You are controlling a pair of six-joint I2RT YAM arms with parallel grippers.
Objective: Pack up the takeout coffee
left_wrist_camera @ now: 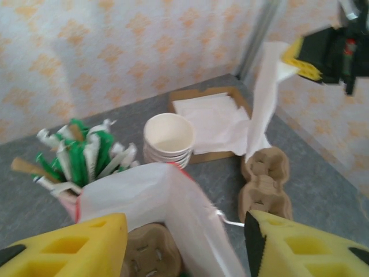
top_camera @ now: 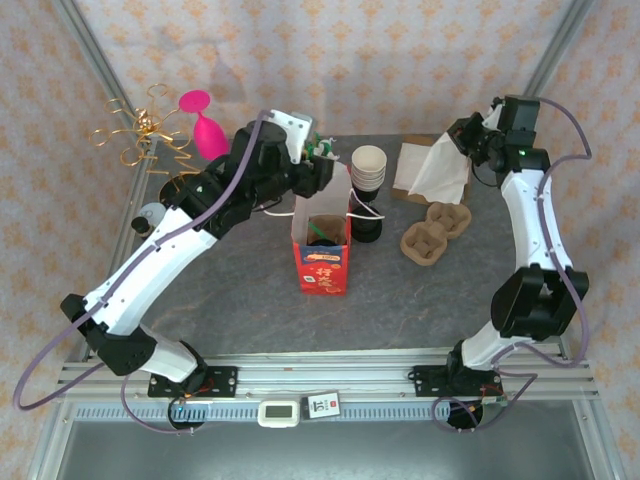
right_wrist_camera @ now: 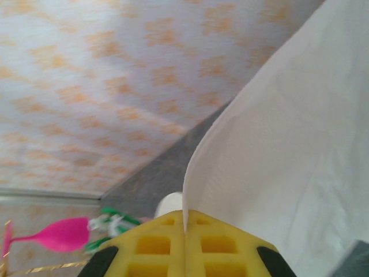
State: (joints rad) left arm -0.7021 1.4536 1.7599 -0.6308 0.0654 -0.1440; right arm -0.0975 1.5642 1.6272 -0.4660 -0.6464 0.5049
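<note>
One paper bag, two pulp cup carriers, one stack of cream-lined cups, one pink goblet

The red panel of the bag bore white print too small to read; the rail card was equally illegible.

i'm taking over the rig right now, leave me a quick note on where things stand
Left gripper: open above the bag mouth; a cardboard carrier sits inside.
Right gripper: shut on a napkin hanging over the napkin tray.
Coffee: can't place it for sure. A dark round thing stands right of the bag, by the cup stack.
Left: confirm the coffee is bagged, probably add the napkin.
</note>
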